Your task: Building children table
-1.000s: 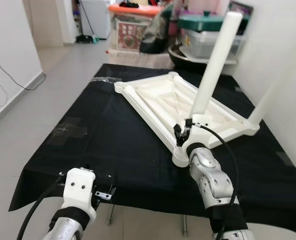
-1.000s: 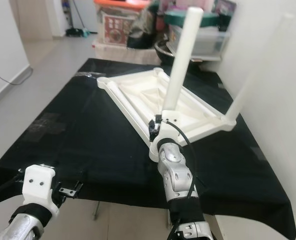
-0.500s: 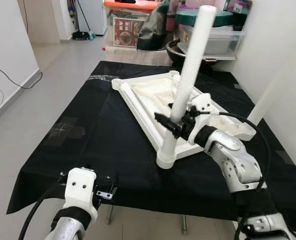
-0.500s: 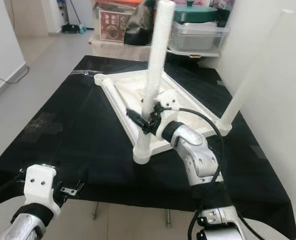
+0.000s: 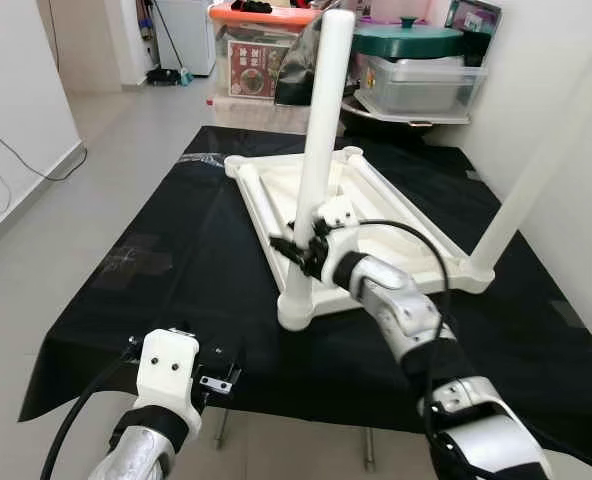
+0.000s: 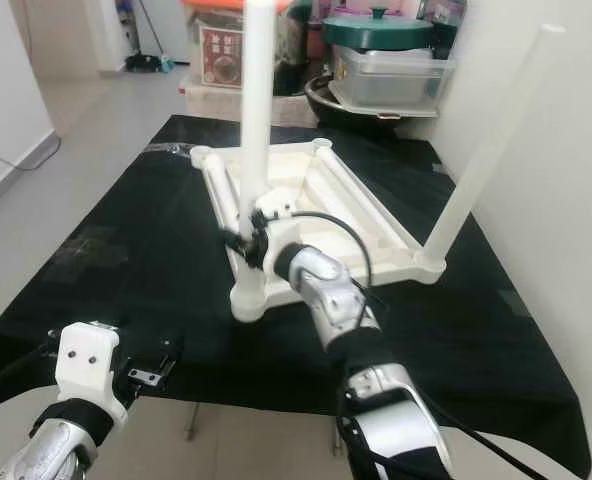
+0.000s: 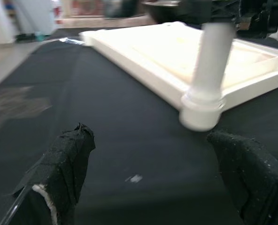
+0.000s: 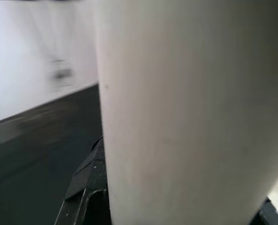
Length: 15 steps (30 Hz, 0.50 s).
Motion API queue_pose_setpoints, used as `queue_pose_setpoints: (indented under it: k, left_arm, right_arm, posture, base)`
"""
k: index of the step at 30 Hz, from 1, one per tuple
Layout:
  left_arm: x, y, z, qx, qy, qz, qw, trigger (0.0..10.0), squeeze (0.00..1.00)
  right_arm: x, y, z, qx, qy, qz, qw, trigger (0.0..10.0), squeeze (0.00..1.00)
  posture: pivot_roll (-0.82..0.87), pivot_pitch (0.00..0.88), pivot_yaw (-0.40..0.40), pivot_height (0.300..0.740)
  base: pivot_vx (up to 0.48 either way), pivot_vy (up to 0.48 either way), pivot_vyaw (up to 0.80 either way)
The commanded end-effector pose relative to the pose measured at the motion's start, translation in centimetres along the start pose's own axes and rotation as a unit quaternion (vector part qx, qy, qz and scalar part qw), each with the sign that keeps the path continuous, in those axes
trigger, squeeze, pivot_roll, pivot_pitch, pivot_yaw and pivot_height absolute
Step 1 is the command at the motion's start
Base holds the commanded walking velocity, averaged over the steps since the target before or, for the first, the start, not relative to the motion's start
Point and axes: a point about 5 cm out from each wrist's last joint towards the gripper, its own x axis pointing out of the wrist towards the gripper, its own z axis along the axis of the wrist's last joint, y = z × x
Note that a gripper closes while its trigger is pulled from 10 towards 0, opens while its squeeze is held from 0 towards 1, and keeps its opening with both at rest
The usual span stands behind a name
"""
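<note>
While the white children's tabletop lay upside down on the black cloth covering the table, the right tool was clamped around the lower part of a white table leg that stood upright in the near corner socket of the tabletop. Its black fingers pressed against the leg on both sides, and in the right wrist view the leg's pale surface sat hard against them. The silver right arm reached in from the right, across the near rim of the tabletop, with a black cable looping above it.

A second white leg rose from the right corner of the tabletop, leaning slightly outward near the white wall. The two far corner sockets of the tabletop carried no legs.

The left tool hung low at the near edge of the table, well apart from the tabletop, its two black fingers spread wide with nothing between them. In the left wrist view it faced the socketed base of the near leg across the bare cloth.

Beyond the table stood stacked storage boxes, one clear box with a green lid and one with an orange lid. The grey floor ran along the left side.
</note>
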Motion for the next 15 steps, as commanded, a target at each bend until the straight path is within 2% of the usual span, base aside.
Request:
queue_pose_setpoints:
  k: [1,2,3,5,6,7,8,10,11,12,14,15]
  left_arm:
    - [-0.1,-0.1,-0.4,-0.008,0.010,-0.003,1.000,10.0,0.00]
    - [-0.1,-0.1,-0.4,-0.010,0.010,-0.006,1.000,10.0,0.00]
    - [-0.1,-0.2,-0.4,-0.012,0.010,-0.010,1.000,10.0,0.00]
    - [-0.1,-0.3,-0.4,-0.013,0.010,-0.013,1.000,10.0,0.00]
    - [-0.1,-0.3,-0.4,-0.013,0.010,-0.016,1.000,10.0,0.00]
    - [-0.1,-0.3,-0.4,-0.013,0.010,-0.016,1.000,10.0,0.00]
    - [-0.1,-0.3,-0.4,-0.013,0.011,-0.018,1.000,10.0,0.00]
    - [-0.1,-0.4,-0.4,-0.013,0.012,-0.020,1.000,10.0,0.00]
    - [-0.1,-0.4,-0.4,-0.013,0.012,-0.020,1.000,10.0,0.00]
    - [0.0,-0.4,-0.4,-0.013,0.011,-0.021,1.000,10.0,0.00]
    - [0.0,-0.4,-0.3,-0.015,0.011,-0.021,1.000,10.0,0.00]
    - [0.0,-0.4,-0.3,-0.015,0.011,-0.021,1.000,10.0,0.00]
  right_arm:
    - [-2.2,-5.0,-3.8,0.020,0.078,-0.228,0.970,0.0,0.00]
    - [-3.0,-5.6,-4.5,0.038,0.083,-0.282,0.955,0.0,0.00]
    - [-3.8,-5.5,-4.9,0.049,0.080,-0.313,0.945,0.0,0.00]
    - [-4.1,-5.1,-5.0,0.051,0.075,-0.318,0.944,0.0,0.00]
    - [-4.1,-3.9,-4.8,0.062,0.066,-0.302,0.949,1.8,0.00]
    - [-4.1,-3.9,-4.8,0.062,0.066,-0.302,0.949,1.8,0.00]
    - [-4.0,-2.4,-4.2,0.063,0.054,-0.269,0.959,10.0,0.00]
    - [-3.7,-0.8,-3.1,0.053,0.031,-0.226,0.972,10.0,0.00]
    - [-3.7,-0.8,-3.1,0.053,0.031,-0.226,0.972,10.0,0.00]
    - [-3.6,-0.4,-2.2,0.051,0.005,-0.205,0.977,10.0,1.00]
    - [-3.2,-0.1,-0.5,0.060,-0.033,-0.160,0.985,10.0,1.00]
    - [-3.2,-0.1,-0.5,0.060,-0.033,-0.160,0.985,10.0,1.00]
  posture:
    - [0.17,0.000,-0.083,0.740]
    - [0.17,0.000,-0.084,0.740]
    - [0.17,0.000,-0.080,0.740]
    - [0.17,0.000,-0.080,0.740]
    - [0.16,0.000,-0.069,0.740]
    - [0.16,0.000,-0.069,0.740]
    - [0.16,0.000,-0.069,0.740]
    - [0.15,0.000,-0.061,0.740]
    - [0.15,0.000,-0.061,0.740]
    - [0.15,0.000,-0.062,0.740]
    - [0.16,0.000,-0.067,0.740]
    - [0.16,0.000,-0.067,0.740]
  base:
    - [0.000,0.000,0.00]
    - [0.000,0.000,0.00]
    - [0.000,0.000,0.00]
    - [0.000,0.000,0.00]
    - [0.000,0.000,0.00]
    - [0.000,0.000,0.00]
    - [0.000,0.000,0.00]
    - [0.000,0.000,0.00]
    - [0.000,0.000,0.00]
    - [0.000,0.000,0.00]
    - [0.000,0.000,0.00]
    - [0.000,0.000,0.00]
